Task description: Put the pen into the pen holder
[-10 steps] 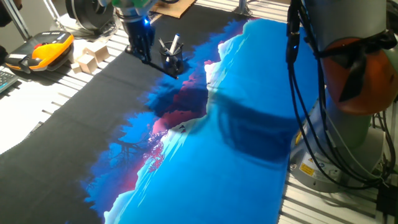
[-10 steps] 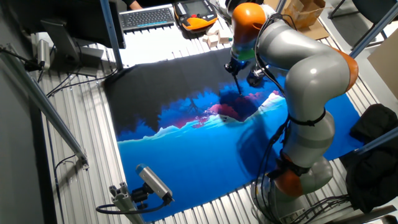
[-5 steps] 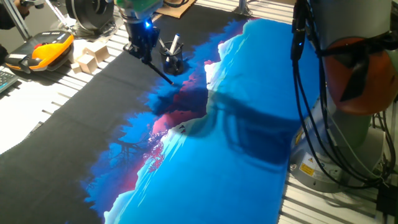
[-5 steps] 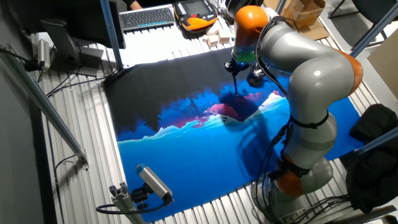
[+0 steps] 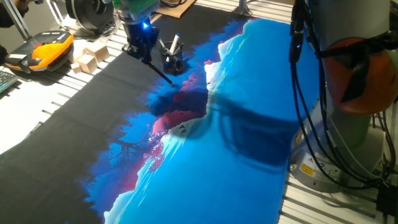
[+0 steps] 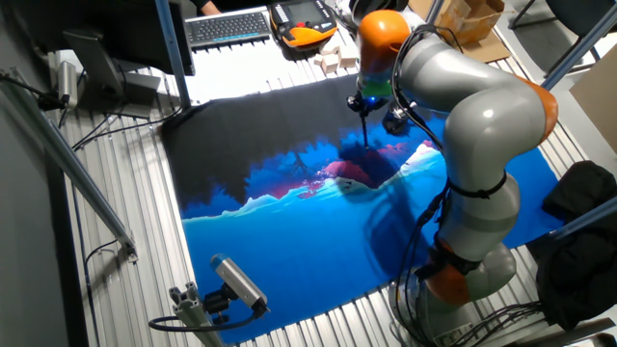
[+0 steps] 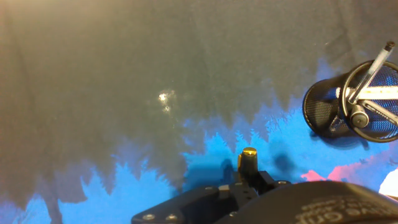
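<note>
My gripper [image 5: 144, 55] is shut on the pen [image 5: 159, 71], a thin dark rod slanting down and to the right above the black cloth. The pen holder [image 5: 173, 63], a small black mesh cup, stands just right of the pen with a thicker whitish pen [image 5: 175, 43] sticking out of it. In the other fixed view the gripper [image 6: 363, 106] holds the pen [image 6: 367, 131] pointing down, left of the holder [image 6: 395, 121]. In the hand view the pen's brassy end [image 7: 249, 153] shows above the gripper [image 7: 249, 176], and the holder [image 7: 352, 99] sits far right.
A black and blue cloth [image 5: 205, 155] covers the table. Pale wooden blocks [image 5: 91, 57] and an orange and black pendant [image 5: 47, 50] lie at the far left. My arm's base [image 5: 354, 93] stands at the right. A keyboard [image 6: 227, 26] lies at the back.
The gripper with the pen has shifted slightly, and the pen's lower end has swung away from the holder toward the front. Almost nothing moved in the last half second.
</note>
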`<action>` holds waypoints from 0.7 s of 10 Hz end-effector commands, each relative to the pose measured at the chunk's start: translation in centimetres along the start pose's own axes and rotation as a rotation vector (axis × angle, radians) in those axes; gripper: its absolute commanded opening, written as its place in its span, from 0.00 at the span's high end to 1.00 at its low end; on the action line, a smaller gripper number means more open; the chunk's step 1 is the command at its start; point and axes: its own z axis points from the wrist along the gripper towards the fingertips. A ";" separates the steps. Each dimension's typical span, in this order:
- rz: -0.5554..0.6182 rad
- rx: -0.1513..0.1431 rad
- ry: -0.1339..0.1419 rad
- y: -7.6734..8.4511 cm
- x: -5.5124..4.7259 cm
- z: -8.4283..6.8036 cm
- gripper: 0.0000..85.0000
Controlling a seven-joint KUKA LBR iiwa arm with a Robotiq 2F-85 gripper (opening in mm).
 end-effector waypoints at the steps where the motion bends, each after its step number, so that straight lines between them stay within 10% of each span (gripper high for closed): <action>1: 0.004 0.008 -0.016 -0.5 -0.5 -0.3 1.00; 4: 0.021 -0.009 -0.027 -3.0 -2.9 -1.3 1.00; 7: 0.029 0.050 -0.053 -4.4 -4.6 -2.0 1.00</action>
